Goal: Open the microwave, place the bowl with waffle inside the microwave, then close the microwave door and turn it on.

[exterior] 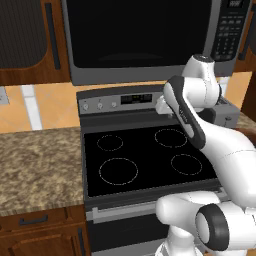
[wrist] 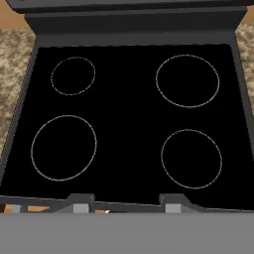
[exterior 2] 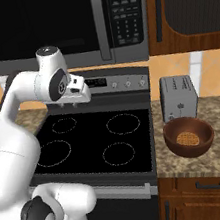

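Observation:
The microwave [exterior: 145,70] [exterior 2: 123,54] hangs above the stove with the microwave door [exterior 2: 36,23] shut; its vertical handle bar [exterior 2: 100,22] sits just left of the black button panel [exterior 2: 127,13]. On the right counter stands the brown bowl [exterior 2: 191,152], and the small waffle [exterior 2: 188,138] lies inside it. My gripper [exterior 2: 80,100] [wrist: 126,202] hovers over the back of the stove, pointing down, well left of the bowl and below the microwave. It is open, with nothing between its fingertips [wrist: 79,201].
The black stove [exterior: 145,155] [wrist: 129,119] with four ring burners lies under the hand. A small grey toaster [exterior 2: 178,98] stands right behind the bowl. Granite counters [exterior: 40,165] [exterior 2: 217,160] flank the stove, and wooden cabinets [exterior: 30,40] flank the microwave.

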Robot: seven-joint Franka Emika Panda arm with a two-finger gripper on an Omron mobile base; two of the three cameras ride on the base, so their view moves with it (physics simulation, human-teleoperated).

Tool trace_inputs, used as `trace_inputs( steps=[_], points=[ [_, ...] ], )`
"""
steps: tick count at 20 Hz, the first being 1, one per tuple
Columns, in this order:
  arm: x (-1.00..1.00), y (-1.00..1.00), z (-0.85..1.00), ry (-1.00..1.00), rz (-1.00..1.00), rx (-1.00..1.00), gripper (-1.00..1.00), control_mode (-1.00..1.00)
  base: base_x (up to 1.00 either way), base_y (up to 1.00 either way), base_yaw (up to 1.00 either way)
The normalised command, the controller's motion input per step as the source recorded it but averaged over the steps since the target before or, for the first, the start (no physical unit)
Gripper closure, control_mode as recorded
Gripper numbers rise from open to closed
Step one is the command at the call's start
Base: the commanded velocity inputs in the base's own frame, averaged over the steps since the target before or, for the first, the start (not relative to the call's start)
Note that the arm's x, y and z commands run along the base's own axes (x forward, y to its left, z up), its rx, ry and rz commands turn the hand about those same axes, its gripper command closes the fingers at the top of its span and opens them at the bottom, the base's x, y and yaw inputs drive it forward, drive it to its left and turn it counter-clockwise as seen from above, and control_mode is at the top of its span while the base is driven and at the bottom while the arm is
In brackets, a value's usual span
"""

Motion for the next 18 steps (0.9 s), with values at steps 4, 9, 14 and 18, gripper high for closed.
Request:
trace_inputs(
  steps=[4, 9, 14, 18],
  points=[
    [-0.17, -0.01, 0.00, -0.03, 0.00, 0.00, -1.00, -1.00, 0.00, 0.00, 0.00],
    [-0.51, -0.21, 0.24, -0.38, 0.01, 0.00, -1.00, -1.00, 0.00, 0.00, 0.00],
    [-0.36, -0.30, 0.58, -0.43, 0.00, 0.00, -1.00, -1.00, 0.00, 0.00, 0.00],
    [-0.20, -0.58, 0.59, -0.19, 0.00, 0.00, -1.00, -1.00, 0.00, 0.00, 0.00]
  ],
)
